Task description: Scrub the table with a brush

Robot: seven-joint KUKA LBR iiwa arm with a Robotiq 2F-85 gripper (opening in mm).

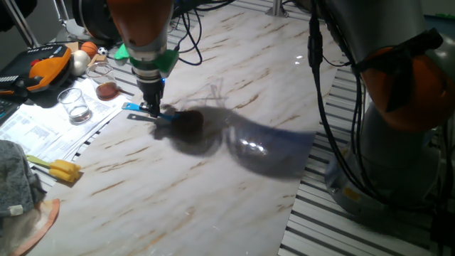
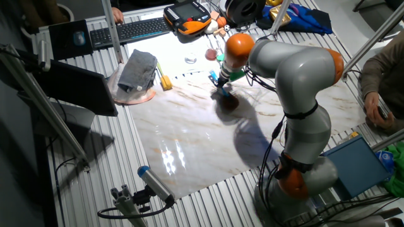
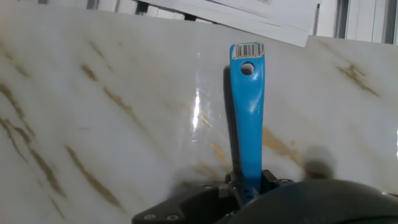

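Observation:
The brush lies low on the white marble table (image 1: pixel 213 185), its blue handle (image 1: pixel 136 108) pointing left and its brown bristly head (image 1: pixel 188 121) to the right, on or just above the slab. My gripper (image 1: pixel 151 109) comes straight down and is shut on the blue handle near the head. In the hand view the handle (image 3: pixel 247 112) runs up from between my fingers (image 3: pixel 224 186) over the veined table (image 3: pixel 112 124), with a barcode sticker at its end. The other fixed view shows the gripper (image 2: pixel 220 85) and the brush head (image 2: pixel 228 99) at the far part of the table (image 2: pixel 189 151).
A yellow-handled sponge tool (image 1: pixel 60 169) lies at the table's left edge. Glasses (image 1: pixel 75 105), papers (image 1: pixel 43 128), a grey cloth (image 1: pixel 14 178) and an orange pendant (image 1: pixel 44 65) are to the left. A keyboard (image 2: pixel 136 28) is behind. A person's hand (image 2: pixel 379 108) is at the right.

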